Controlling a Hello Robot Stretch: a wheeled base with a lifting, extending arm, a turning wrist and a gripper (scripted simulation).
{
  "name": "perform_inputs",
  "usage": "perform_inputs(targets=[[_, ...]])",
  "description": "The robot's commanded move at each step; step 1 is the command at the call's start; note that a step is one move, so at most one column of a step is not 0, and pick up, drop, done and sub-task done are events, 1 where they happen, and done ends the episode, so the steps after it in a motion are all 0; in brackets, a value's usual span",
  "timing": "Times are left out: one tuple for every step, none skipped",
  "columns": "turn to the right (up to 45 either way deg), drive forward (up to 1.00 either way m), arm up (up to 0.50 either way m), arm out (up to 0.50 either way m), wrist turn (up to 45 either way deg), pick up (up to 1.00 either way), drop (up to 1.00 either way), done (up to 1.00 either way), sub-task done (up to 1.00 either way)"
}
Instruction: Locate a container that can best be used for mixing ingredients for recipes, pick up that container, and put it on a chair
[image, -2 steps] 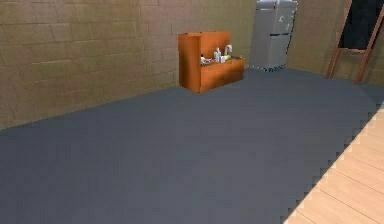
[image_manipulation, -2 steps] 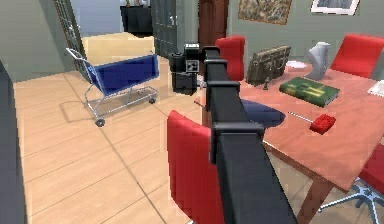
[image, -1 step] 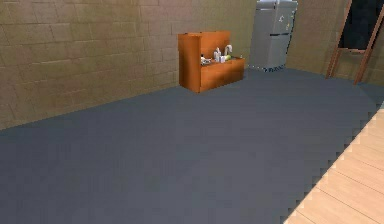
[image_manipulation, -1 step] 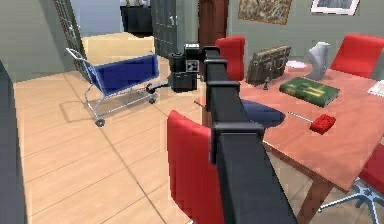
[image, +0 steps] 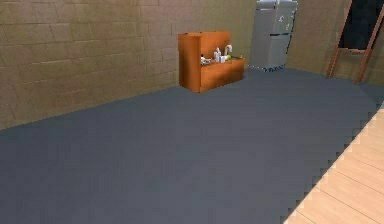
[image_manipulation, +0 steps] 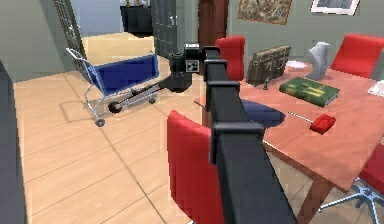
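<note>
Shopping cart (image_manipulation: 125, 72), tan box (image_manipulation: 115, 47) inside, near red chair (image_manipulation: 233, 55); white items (image: 222, 55) on counter (image: 198, 68)

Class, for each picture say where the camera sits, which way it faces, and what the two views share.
Forward view: on the robot, looking ahead and somewhat down across grey floor to an orange cabinet and a grey fridge.
Arm side view: on the robot's body, looking out sideways; its arm and gripper point toward a blue cart, beside a table with red chairs.
Shared: probably the pale wooden floor.
</note>
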Motion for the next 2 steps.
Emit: perform_inputs(targets=[[0.0,0.0,0.0,0.0,-45.0,0.0,0.0,0.0,0.0],[0.0,0.0,0.0,0.0,-18.0,0.0,0.0,0.0,0.0]])
